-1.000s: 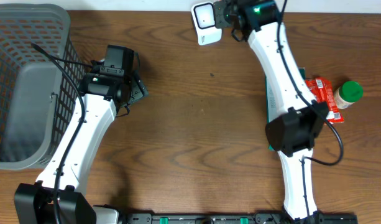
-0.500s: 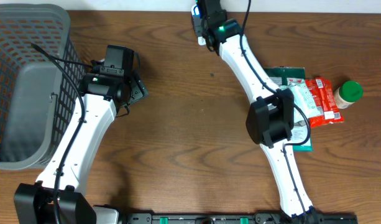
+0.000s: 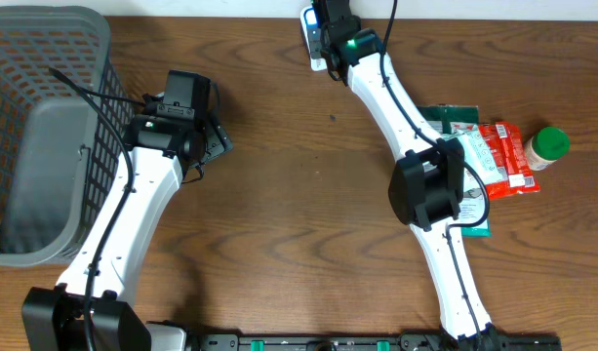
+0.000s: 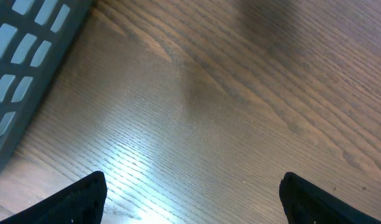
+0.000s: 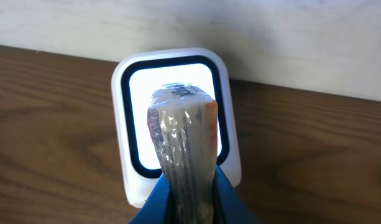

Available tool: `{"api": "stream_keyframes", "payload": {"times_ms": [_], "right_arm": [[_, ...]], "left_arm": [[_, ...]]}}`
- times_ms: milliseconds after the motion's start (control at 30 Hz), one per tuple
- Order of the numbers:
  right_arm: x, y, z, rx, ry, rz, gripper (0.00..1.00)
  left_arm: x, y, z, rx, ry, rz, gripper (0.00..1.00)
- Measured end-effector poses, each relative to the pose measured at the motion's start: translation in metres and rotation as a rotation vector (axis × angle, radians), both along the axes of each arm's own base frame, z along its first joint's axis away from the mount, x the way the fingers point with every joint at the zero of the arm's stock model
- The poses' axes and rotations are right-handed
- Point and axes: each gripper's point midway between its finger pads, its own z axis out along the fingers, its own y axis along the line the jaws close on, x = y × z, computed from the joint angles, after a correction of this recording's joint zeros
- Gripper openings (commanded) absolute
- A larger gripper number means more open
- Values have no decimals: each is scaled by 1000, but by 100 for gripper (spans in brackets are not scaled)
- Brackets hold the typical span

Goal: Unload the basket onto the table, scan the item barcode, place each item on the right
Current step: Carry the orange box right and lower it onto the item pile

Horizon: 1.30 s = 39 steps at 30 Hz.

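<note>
Swung leftward over the last second, the right hand (image 5: 190, 208) is clamped on the wrapped item (image 5: 183, 137), holding it end-on right before the lit scanner (image 5: 123, 162) at the back edge of the desk (image 5: 47, 137) — likely to catch its barcode — while the left hand (image 4: 196, 202) hangs wide open, empty.

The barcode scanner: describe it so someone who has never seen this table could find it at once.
Start at the wooden table's far edge, by the pale wall, where the right gripper holds a wrapped item. Directly behind that item stands the scanner, a small white box. Unlike the packets and the jar, it has a glowing window framed in black.
</note>
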Motion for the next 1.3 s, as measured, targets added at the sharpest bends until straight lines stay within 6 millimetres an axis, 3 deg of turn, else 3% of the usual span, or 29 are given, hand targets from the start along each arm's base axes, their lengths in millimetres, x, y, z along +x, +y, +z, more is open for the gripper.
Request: {"api": "stream_keyframes", "payload": {"times_ms": [233,333,433,500,633,733,833,1033,1200,1300], "right_arm": [[-7,-14,-3,18,69,13,1],[-28,-25,9,8,143,19,1],[-73,-38,61,23,227,44,1],[-116,-53,96,15,299,56,1],[-186,-80,173,3,300,78,1],[-227,-100,204,-1,316,78,1],[-251,-119,202,0,396,58,1],[-258,-128,172,77,529,82,1],[-299,-138,148,92,657,89,1],[-311,-153,139,101,655,74,1]], "left_arm": [[0,0,0,0,0,0,89],[0,0,0,0,0,0,89],[0,0,0,0,1,0,89],[0,0,0,0,0,0,89],[0,0,0,0,2,0,89],[0,0,0,0,2,0,89],[0,0,0,0,0,0,89],[0,0,0,0,1,0,89],[0,0,0,0,1,0,89],[0,0,0,0,1,0,89]]}}
